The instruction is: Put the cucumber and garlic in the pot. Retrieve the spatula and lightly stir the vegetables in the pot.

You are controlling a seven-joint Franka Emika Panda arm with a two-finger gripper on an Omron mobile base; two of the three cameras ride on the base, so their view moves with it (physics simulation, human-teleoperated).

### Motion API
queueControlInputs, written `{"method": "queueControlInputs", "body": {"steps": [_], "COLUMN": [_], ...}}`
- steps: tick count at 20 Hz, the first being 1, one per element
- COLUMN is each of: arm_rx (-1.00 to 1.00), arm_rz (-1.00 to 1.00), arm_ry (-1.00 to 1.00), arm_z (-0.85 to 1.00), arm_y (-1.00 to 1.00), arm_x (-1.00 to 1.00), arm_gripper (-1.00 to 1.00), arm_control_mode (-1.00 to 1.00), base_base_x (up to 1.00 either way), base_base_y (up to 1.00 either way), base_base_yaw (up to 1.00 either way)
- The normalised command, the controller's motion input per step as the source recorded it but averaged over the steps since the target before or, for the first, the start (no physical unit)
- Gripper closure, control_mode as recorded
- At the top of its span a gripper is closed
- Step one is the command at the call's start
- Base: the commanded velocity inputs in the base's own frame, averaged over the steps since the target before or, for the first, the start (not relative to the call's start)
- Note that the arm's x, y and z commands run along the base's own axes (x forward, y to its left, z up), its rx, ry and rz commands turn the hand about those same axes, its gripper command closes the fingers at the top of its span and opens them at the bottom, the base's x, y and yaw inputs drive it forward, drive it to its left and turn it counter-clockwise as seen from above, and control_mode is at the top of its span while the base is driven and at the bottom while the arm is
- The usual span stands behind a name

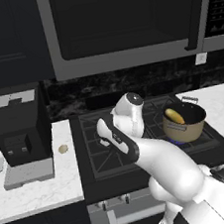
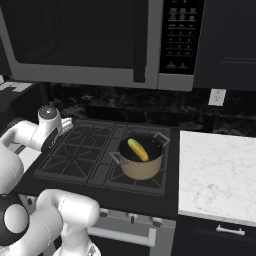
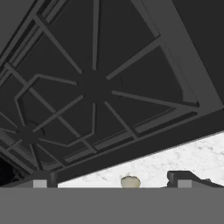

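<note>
The cream-tan pot (image 1: pixel 185 124) (image 2: pixel 141 161) stands on the stove's front right burner with the yellow-green cucumber (image 1: pixel 174 116) (image 2: pixel 137 149) lying inside it. The small beige garlic (image 1: pixel 63 149) rests on the white counter left of the stove. In the hand view the garlic (image 3: pixel 130 181) shows low down, between the fingertips. My gripper (image 3: pixel 113 183) is open and empty, hovering over the stove's left burners and facing the counter's edge. The spatula is out of view.
A black coffee machine (image 1: pixel 20 127) stands on the left counter to the left of the garlic. The dark stove grates (image 1: pixel 97 158) (image 3: pixel 94 87) lie under my hand. A microwave (image 1: pixel 122 22) hangs above. A white marble counter (image 2: pixel 215 175) lies right of the stove.
</note>
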Motion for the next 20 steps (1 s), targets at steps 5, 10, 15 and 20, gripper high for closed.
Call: {"method": "queueControlInputs", "body": {"steps": [5,10,15,20], "arm_rx": [0.00,-0.01,-0.01,-0.02], "arm_rz": [0.00,0.00,0.00,0.00], "arm_ry": [0.23,0.16,0.04,0.06], "arm_z": [0.00,-0.05,-0.21,-0.19], "arm_y": [0.64,0.50,0.51,0.50], "arm_x": [0.11,0.14,0.02,0.07], "arm_gripper": [-1.00,-1.00,-1.00,-1.00], "arm_control_mode": [-1.00,-1.00,-1.00,-1.00], "base_base_x": [0.00,0.00,0.00,0.00], "base_base_y": [0.00,0.00,0.00,0.00], "base_base_yaw": [0.00,0.00,0.00,0.00]}}
